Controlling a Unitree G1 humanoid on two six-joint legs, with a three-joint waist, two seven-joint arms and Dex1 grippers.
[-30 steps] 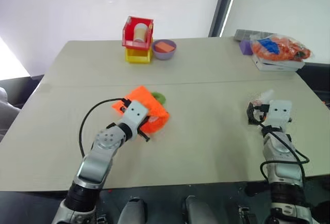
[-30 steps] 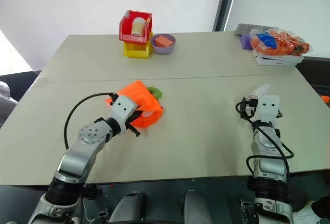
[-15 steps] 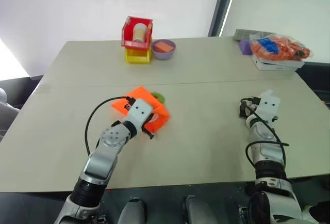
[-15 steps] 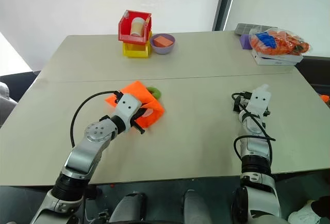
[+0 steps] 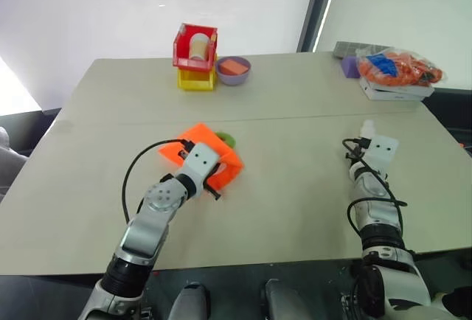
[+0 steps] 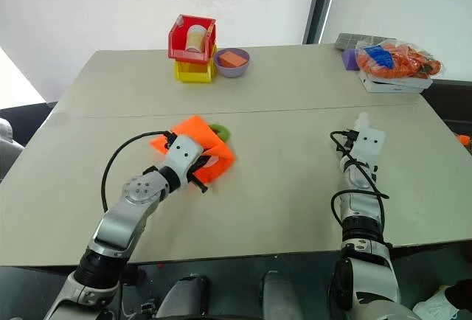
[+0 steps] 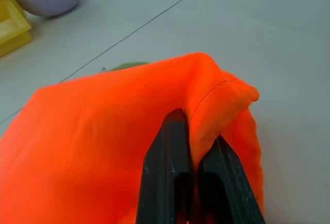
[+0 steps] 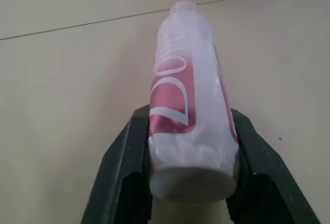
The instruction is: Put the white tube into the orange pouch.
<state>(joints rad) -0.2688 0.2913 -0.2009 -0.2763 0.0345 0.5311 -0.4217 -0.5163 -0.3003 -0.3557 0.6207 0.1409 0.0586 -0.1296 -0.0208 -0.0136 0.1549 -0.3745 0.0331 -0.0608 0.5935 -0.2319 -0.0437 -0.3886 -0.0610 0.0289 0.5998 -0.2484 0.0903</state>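
Right gripper [image 8: 193, 182] is clamped around the white tube's [image 8: 188, 110] base on the surface, cap pointing away. It looks light, smooth and squeezable, so a low, gentle hold suits. Left gripper [image 7: 193, 175] is pinched shut on the floppy orange pouch [image 7: 103, 131].

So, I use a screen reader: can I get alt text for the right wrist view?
The right pincer grips the white tube between its two black fingers, above the beige table.
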